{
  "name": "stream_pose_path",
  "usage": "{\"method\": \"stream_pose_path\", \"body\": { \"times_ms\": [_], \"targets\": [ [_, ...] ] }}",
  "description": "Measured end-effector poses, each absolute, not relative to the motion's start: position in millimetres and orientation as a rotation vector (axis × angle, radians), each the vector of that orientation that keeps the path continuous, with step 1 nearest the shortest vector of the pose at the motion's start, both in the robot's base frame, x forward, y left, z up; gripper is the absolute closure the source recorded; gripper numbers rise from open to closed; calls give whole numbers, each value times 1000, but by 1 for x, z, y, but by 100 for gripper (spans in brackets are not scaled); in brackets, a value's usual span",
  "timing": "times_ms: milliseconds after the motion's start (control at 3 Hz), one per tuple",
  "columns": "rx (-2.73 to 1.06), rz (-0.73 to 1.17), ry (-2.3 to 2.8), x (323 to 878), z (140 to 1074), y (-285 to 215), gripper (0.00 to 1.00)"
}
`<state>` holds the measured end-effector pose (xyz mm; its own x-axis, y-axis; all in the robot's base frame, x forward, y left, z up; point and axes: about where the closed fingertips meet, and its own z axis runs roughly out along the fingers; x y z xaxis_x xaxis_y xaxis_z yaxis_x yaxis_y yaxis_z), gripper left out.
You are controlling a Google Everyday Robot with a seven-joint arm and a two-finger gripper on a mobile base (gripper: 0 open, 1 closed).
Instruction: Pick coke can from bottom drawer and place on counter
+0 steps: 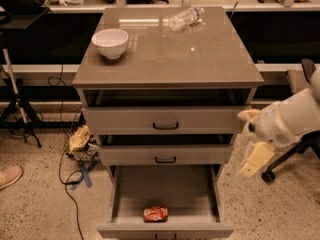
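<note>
Plainly, you were in the approach step: nothing had been grasped yet. The coke can [155, 213] lay on its side on the floor of the bottom drawer [165, 186], which stood pulled well out, and the can sat close to the drawer's front wall, a little left of centre. Your gripper [252, 151] hung off the cabinet's right side, about level with the middle drawer, above and well apart from the can. It was spread open.

By my reading, the next move called for bringing the gripper left over the open drawer and down onto the can, clear of the drawer above. For the placing, the table [200, 59] offered bare room in front of the white bowl [110, 42] and the plastic bottle [186, 18].
</note>
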<state>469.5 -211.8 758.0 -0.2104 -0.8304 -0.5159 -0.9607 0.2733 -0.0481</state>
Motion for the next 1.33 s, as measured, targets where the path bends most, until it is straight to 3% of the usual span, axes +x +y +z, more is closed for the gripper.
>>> {"method": "stream_pose_path", "body": {
  "times_ms": [667, 1333],
  "targets": [
    [-1602, 442, 2104, 475, 731, -209, 0],
    [-1555, 628, 2129, 480, 596, -210, 0]
  ]
}}
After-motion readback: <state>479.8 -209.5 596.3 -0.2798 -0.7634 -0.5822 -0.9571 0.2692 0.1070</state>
